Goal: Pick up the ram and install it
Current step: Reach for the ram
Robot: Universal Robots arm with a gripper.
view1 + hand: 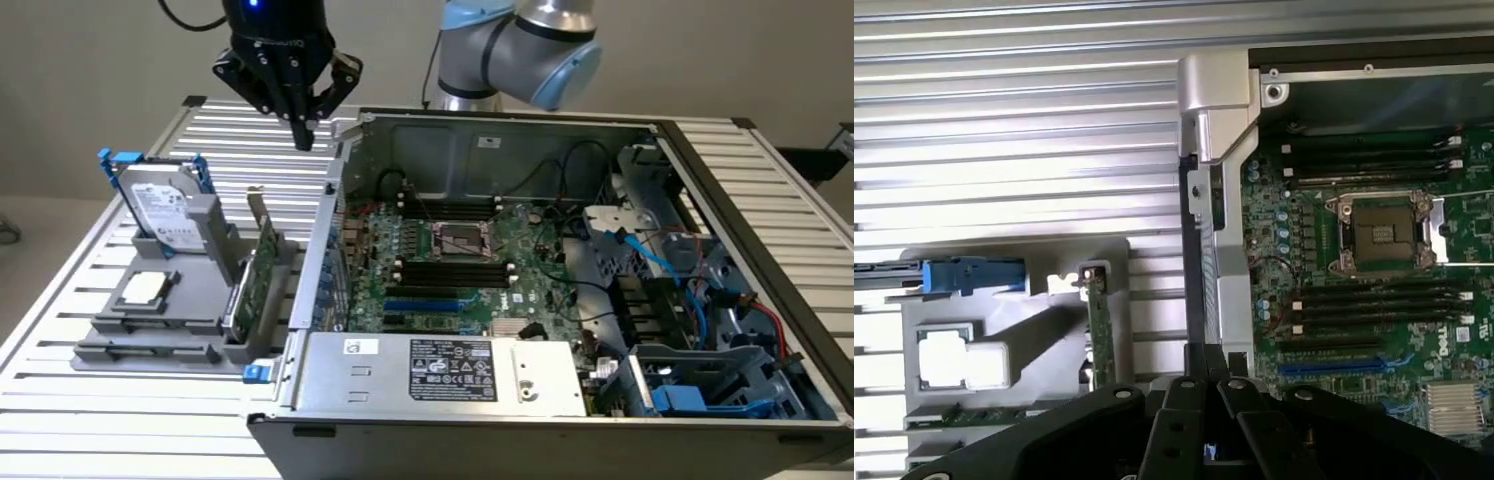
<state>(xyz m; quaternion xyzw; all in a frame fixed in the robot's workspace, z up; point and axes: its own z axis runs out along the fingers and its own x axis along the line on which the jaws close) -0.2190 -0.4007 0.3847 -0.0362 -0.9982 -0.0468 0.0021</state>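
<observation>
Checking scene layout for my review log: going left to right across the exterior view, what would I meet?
In order: hard drive → green expansion card → processor socket → blue plastic bracket.

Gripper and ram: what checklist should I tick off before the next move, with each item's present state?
1. Gripper empty: ok, it is shut on nothing.
2. Gripper open for a grasp: not ok.
3. Ram lying in the gray holder, free of the gripper: ok.
4. Gripper above the ram: not ok, it hangs over the table beside the case corner.
5. Memory slots by the CPU socket empty: ok, they look bare.
6. Case open: ok.
</observation>
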